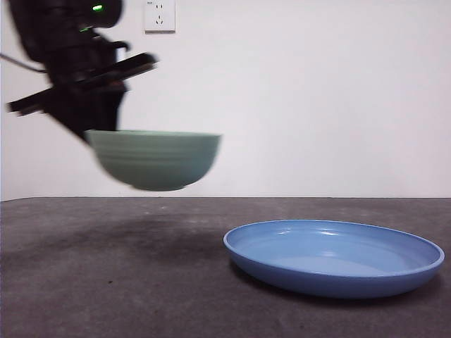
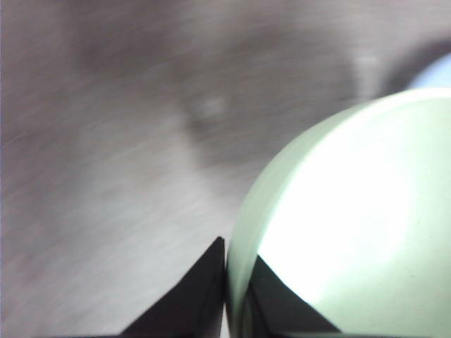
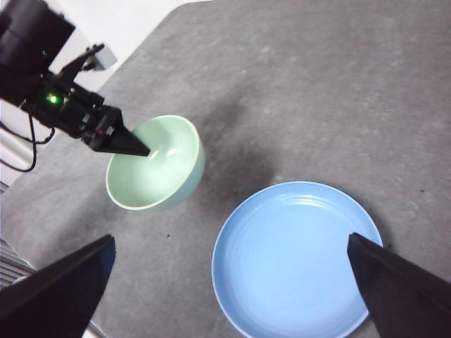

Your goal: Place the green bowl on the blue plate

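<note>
In the front view the left gripper (image 1: 95,134) comes down from the upper left of the frame, dark and blurred, and pinches the far-left rim of the green bowl (image 1: 156,159). The bowl hangs in the air, clear of the grey table (image 1: 106,282), level with its opening upward, in the left half of the picture. A faint shadow lies on the table below it.

The left wrist view shows that gripper's two black jaws narrowed on the bowl's rim (image 2: 236,282), one jaw outside the wall and one inside, with the pale inner surface of the bowl filling the lower right of the frame.

The blue plate (image 1: 338,257) rests flat on the table at the lower right of the front view, apart from the bowl and lower than it.

In the right wrist view the right gripper (image 3: 232,296) stands spread wide and holds nothing; its jaws rise at the lower left and lower right corners, with the plate (image 3: 296,260) between them and the bowl (image 3: 158,172) held by the other arm at the upper left

A white wall socket (image 1: 159,15) sits at the top of the front view
</note>
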